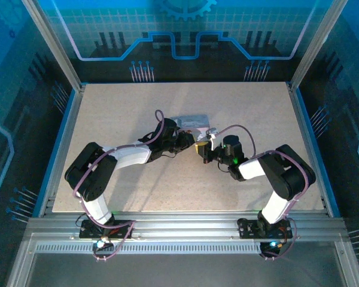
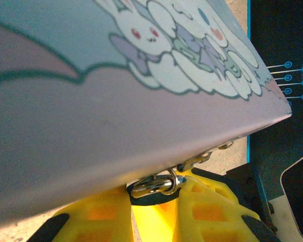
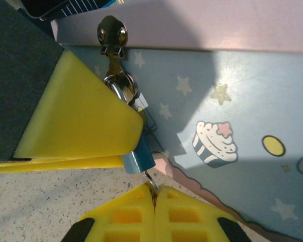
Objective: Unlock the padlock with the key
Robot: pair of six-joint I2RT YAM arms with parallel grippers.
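Observation:
A small blue padlock [image 3: 142, 157] hangs by its silver shackle [image 3: 120, 86] from the clasp of a pale lavender box [image 3: 232, 96] printed with cartoons. My left gripper [image 2: 154, 194] is shut on the padlock, and the shackle [image 2: 152, 184] shows between its yellow fingers. One left finger [image 3: 76, 121] covers most of the lock body. My right gripper [image 3: 154, 194] is shut on the key [image 3: 152, 182], a thin silver blade. The key's tip touches the underside of the padlock. From above, both grippers [image 1: 191, 142] [image 1: 203, 150] meet at the box's near edge [image 1: 188, 121].
The box lies in the middle of a speckled beige table [image 1: 137, 191]. Blue rails and metal posts [image 1: 60, 101] line the table's sides, with a patterned backdrop behind. Both arms reach inward from their bases at the near edge.

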